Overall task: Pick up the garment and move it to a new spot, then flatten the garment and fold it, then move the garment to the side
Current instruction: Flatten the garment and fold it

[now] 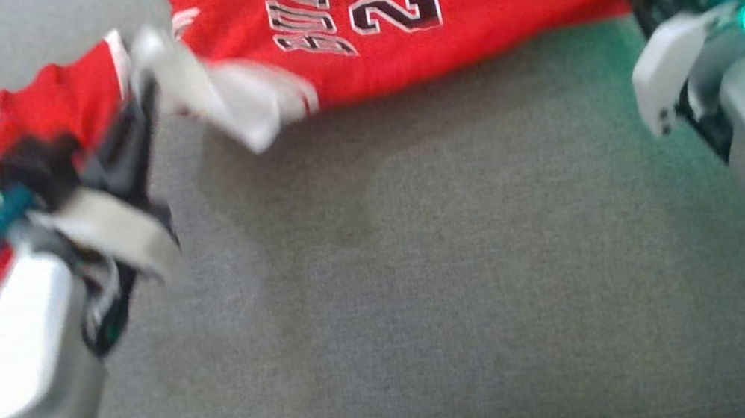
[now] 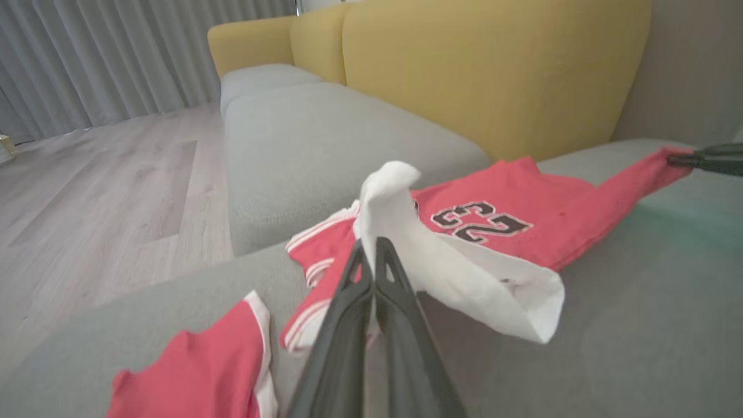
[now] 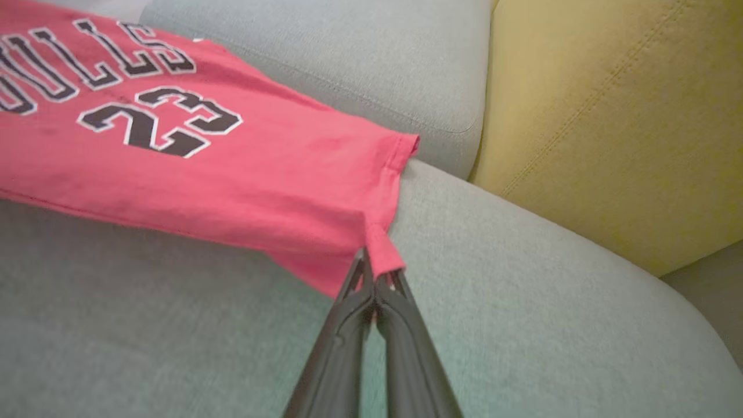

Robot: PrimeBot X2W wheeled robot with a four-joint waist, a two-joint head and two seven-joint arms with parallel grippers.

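Grey fabric sofa seat w/ red "23" cotton jersey stretched over it btwn left claw, clamped on white-lined edge, & right claw, clamped on hem corner. Risk: thin corner slips if overtensioned

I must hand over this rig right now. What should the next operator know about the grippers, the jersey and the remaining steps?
Left gripper: shut on a white fold of the red jersey.
Right gripper: shut on a red corner of the jersey.
Position: the jersey is stretched between both grippers over the grey seat cushion, print side up. A separate red garment is beside the left arm.
Done: the garment is grasped and appears lifted off the cushion.
Left: set it down at the new spot, flatten it, fold it, then move it to the side.
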